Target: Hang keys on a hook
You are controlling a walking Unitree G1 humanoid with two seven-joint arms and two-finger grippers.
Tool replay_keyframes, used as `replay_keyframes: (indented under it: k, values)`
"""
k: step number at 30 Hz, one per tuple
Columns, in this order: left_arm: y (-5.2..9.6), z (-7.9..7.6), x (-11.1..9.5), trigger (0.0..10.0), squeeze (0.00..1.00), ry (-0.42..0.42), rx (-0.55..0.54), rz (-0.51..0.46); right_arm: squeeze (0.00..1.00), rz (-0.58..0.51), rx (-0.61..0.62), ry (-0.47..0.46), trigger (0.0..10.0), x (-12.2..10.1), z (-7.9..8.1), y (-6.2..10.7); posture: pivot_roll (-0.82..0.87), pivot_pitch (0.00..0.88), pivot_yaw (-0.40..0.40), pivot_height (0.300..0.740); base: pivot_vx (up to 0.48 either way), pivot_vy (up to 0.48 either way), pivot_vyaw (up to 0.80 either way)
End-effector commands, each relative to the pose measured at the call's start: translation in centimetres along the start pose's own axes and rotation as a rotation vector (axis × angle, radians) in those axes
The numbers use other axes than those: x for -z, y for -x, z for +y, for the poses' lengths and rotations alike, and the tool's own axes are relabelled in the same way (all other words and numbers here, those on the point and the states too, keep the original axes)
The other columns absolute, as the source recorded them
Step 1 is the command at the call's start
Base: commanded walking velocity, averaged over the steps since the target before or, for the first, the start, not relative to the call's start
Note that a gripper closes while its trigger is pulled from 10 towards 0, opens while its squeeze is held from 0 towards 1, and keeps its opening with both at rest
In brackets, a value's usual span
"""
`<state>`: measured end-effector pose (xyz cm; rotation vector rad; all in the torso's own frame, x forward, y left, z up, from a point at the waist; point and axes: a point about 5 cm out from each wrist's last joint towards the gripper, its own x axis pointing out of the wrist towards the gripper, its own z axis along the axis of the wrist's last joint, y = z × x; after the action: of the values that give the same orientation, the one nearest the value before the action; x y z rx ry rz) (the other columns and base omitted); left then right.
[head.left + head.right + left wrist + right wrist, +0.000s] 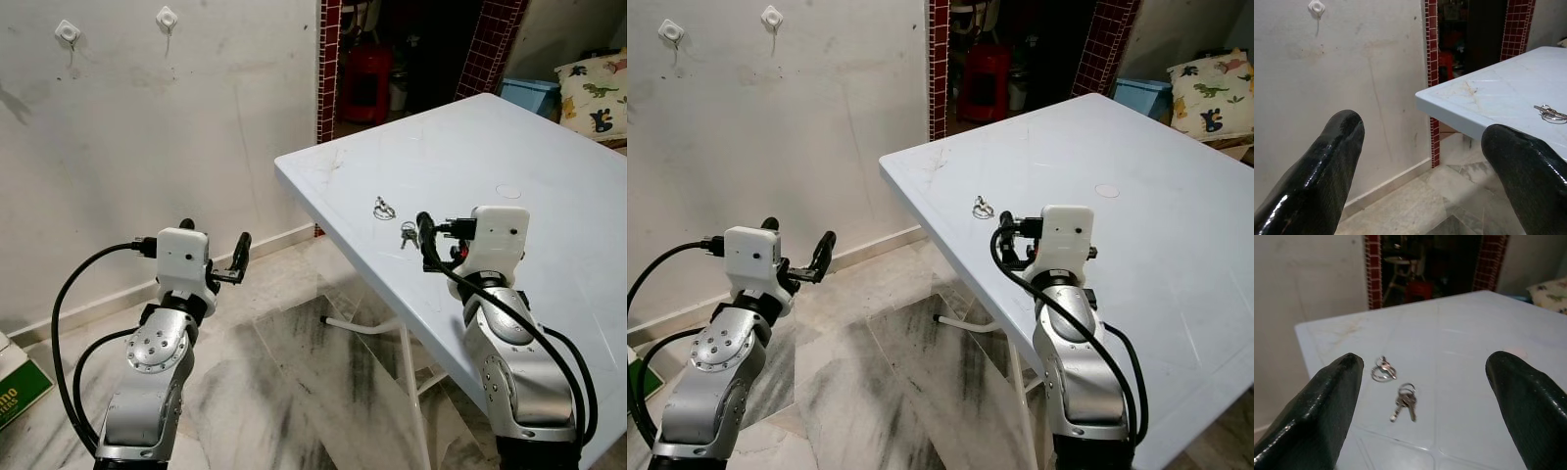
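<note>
Black fingers of the right gripper [1422, 396] stand spread wide, hovering above the white table [549, 166] near its front edge. Just beyond the fingertips a small bunch of keys [1404, 404] lies flat on the table, with a second key ring [1383, 370] beside it, slightly farther in. The left gripper [211, 245], also spread and empty, hangs off the table's corner, facing the wall, where two white hooks [167, 17] sit high up.
</note>
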<state>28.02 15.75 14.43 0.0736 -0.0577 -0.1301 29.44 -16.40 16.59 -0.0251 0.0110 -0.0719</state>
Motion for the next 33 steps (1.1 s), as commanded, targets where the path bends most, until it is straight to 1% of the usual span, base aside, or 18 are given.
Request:
replay_keyframes:
  k: [1, 4, 10, 11, 12, 16, 17, 18, 19, 20, 21, 23, 24, 26, 27, 29, 32, 33]
  values:
    - [-0.2, 0.0, 0.0, 10.0, 0.00, 0.000, -0.006, -0.004, 0.00, 0.015, -0.015, -0.011, 10.0, 0.0, 0.2, -0.2, -0.06, 0.000, 0.017, 0.740, 0.000, 0.000, 0.00]
    - [-0.2, 0.0, 0.0, 10.0, 0.00, 0.002, -0.009, -0.004, 0.00, 0.019, -0.030, -0.022, 10.0, 0.1, 0.3, -0.2, -0.06, 0.000, 0.015, 0.740, 0.000, 0.000, 0.00]
    - [-0.1, 0.0, 0.0, 10.0, 0.00, -0.003, -0.009, -0.003, 0.00, 0.013, -0.019, -0.042, 10.0, 0.0, 0.1, -0.2, -0.06, 0.000, 0.015, 0.740, 0.000, 0.000, 0.00]
    - [-0.1, 0.0, 0.0, 10.0, 0.00, -0.002, -0.009, -0.003, 0.00, 0.010, -0.043, -0.003, 10.0, -0.1, 0.3, -0.1, -0.06, 0.000, 0.015, 0.740, 0.000, 0.000, 0.00]
    - [-0.1, 0.0, 0.0, 10.0, 0.00, -0.003, -0.009, -0.003, 0.00, 0.007, -0.050, 0.011, 10.0, -0.1, 0.3, -0.1, -0.06, 0.000, 0.015, 0.740, 0.000, 0.000, 0.00]
    - [-0.1, 0.0, 0.0, 10.0, 0.00, -0.005, -0.012, -0.003, 0.00, -0.001, -0.044, 0.000, 10.0, -0.2, 0.4, 0.0, -0.06, 0.000, 0.016, 0.740, 0.000, 0.000, 0.00]
    - [-0.1, 0.0, 0.0, 10.0, 0.00, -0.005, -0.014, -0.004, 0.00, -0.003, -0.041, 0.022, 10.0, -0.3, 0.4, -0.1, -0.06, 0.000, 0.017, 0.740, 0.000, 0.000, 0.00]
    - [-0.1, 0.0, 0.0, 10.0, 0.00, 0.000, -0.010, -0.006, 0.00, 0.011, -0.005, 0.067, 10.0, -0.1, 0.3, -0.2, -0.06, 0.000, 0.017, 0.740, 0.000, 0.000, 0.00]
    - [-0.1, 0.0, 0.0, 10.0, 0.00, 0.000, -0.010, -0.006, 0.00, 0.011, -0.005, 0.067, 10.0, -0.1, 0.3, -0.2, -0.06, 0.000, 0.017, 0.740, 0.000, 0.000, 0.00]
    - [-0.2, -0.1, 0.0, 10.0, 0.00, 0.001, -0.011, -0.009, 0.00, 0.013, 0.018, 0.095, 10.0, 0.0, 0.2, -0.3, -0.06, 0.000, 0.017, 0.740, 0.000, 0.000, 0.00]
    - [-0.2, 0.0, -0.1, 10.0, 0.00, 0.000, -0.021, -0.012, 0.00, 0.007, 0.011, 0.110, 10.0, 0.0, 0.3, -0.4, -0.06, 0.000, 0.018, 0.740, 0.000, 0.000, 0.00]
    - [-0.2, 0.0, -0.1, 10.0, 0.00, 0.006, -0.020, -0.012, 0.00, -0.010, -0.102, 0.026, 10.0, 0.0, 1.1, -0.3, -0.06, 0.000, 0.018, 0.740, 0.000, 0.000, 0.00]
    - [-0.3, 0.1, -0.1, 10.0, 0.00, 0.006, -0.022, -0.013, 0.00, -0.019, -0.105, 0.020, 10.0, -0.1, 1.2, -0.2, -0.06, 0.000, 0.018, 0.740, 0.000, 0.000, 0.00]
    - [-0.3, 0.2, -0.1, 10.0, 0.00, 0.001, -0.030, -0.014, 0.00, -0.032, -0.064, 0.044, 10.0, -0.1, 1.0, -0.3, -0.06, 0.000, 0.018, 0.740, 0.000, 0.000, 0.00]
    - [-0.2, 0.4, -0.1, 10.0, 0.00, -0.021, -0.047, -0.031, 0.00, -0.043, -0.091, 0.066, 10.0, -0.1, 1.3, -0.3, -0.06, 0.000, 0.016, 0.740, 0.000, 0.000, 0.00]
    - [-0.1, 0.7, 0.1, 10.0, 0.00, -0.037, -0.064, -0.037, 0.00, -0.027, -0.117, 0.056, 10.0, 0.1, 1.5, -0.1, -0.06, 0.000, 0.016, 0.740, 0.000, 0.000, 0.00]
    - [0.0, 0.9, 0.6, 10.0, 0.00, -0.007, -0.066, -0.005, 0.00, -0.009, -0.102, 0.064, 10.0, 0.4, 1.4, -0.2, -0.06, 0.000, 0.016, 0.740, 0.000, 0.000, 0.00]
    - [0.1, 0.9, 0.7, 10.0, 0.00, 0.001, -0.057, 0.003, 0.00, 0.035, -0.080, 0.074, 10.0, 0.7, 1.2, -0.1, -0.06, 0.000, 0.015, 0.740, 0.000, 0.000, 0.00]
